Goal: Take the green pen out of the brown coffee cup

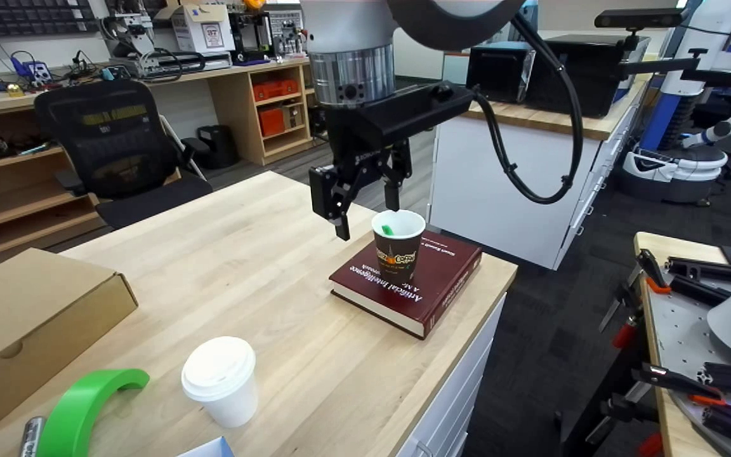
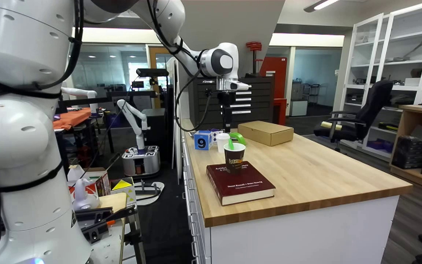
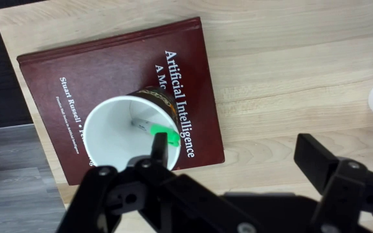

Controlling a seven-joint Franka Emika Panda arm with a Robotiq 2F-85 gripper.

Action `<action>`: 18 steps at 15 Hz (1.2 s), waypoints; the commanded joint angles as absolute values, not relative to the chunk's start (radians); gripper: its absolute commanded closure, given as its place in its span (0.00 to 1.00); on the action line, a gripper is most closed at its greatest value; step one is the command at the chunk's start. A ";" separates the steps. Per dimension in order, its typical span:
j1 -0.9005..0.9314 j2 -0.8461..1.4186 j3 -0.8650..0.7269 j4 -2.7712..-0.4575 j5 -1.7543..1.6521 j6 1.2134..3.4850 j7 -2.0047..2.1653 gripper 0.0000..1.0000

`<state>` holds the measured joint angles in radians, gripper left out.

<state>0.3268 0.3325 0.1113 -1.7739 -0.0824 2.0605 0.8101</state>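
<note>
Inside the brown coffee cup (image 1: 398, 255), the green pen (image 3: 162, 130) leans against the cup's wall, its green end up by the rim in my wrist view. The cup stands upright on the maroon book (image 3: 118, 68), near a corner of the wooden table (image 1: 245, 254). Near the cup's mouth hangs my gripper (image 1: 367, 219), jaws spread wide, nothing between them. I'd call this the approach: the pen isn't gripped yet. Next, I judge, I must ease sideways until that green end lies between the jaws, then lower and close without nudging the rim.
</note>
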 commanded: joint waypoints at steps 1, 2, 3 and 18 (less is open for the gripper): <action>0.303 0.254 0.109 -1.902 -0.057 2.133 0.849 0.00; 0.298 0.253 0.110 -1.912 -0.053 2.141 0.852 0.00; 0.293 0.254 0.111 -1.921 -0.049 2.152 0.851 0.00; 0.251 0.251 0.106 -2.009 -0.017 2.318 0.822 0.00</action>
<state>0.2563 0.2986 0.1088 -1.9599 -0.0368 2.2895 0.8291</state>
